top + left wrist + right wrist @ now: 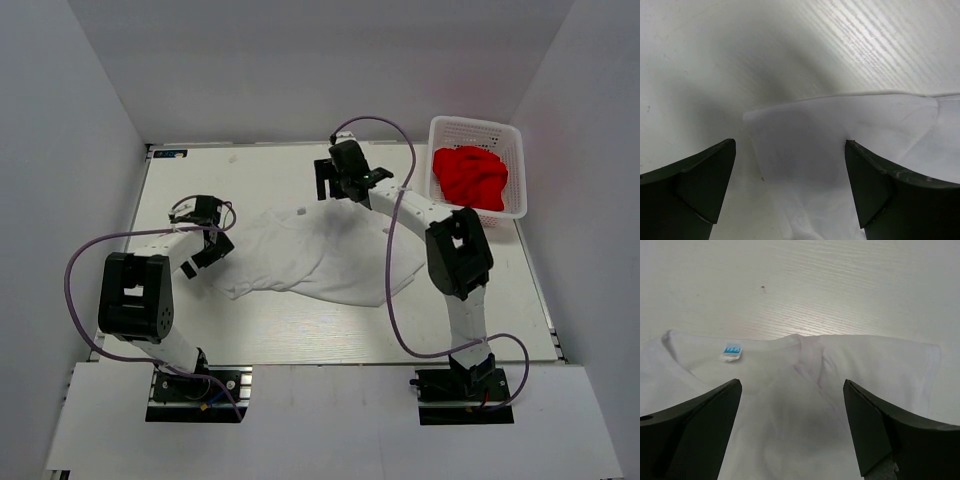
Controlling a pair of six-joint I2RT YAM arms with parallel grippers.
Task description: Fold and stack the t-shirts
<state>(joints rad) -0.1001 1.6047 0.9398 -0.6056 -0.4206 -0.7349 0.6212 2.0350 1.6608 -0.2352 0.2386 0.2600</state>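
White bench (300, 335) carries the work: the left fingers (700, 175), spread wide and empty, hang over a corner of the white shirt (320, 255), the right fingers (705, 415), likewise spread, over its collar (765, 342) (blue label (731, 352) showing). Closing here could pinch one layer only or miss the thin edge, so the cloth would drag and bunch; the red shirt (470, 175) sits crumpled in the basket (475, 122).

White t-shirt (310, 262): showing as thin, soft, matt cloth, creasing; blue label (731, 353) at the neck looking woven.
Red t-shirt (470, 177): looking like soft matt cloth, crumpling.
Basket (480, 123): appearing as white plastic lattice.
Tabletop (300, 330): showing a smooth whitish surface with fine grain lines, catching a soft sheen.
Jaws: looking like dark, smooth, matt plastic.
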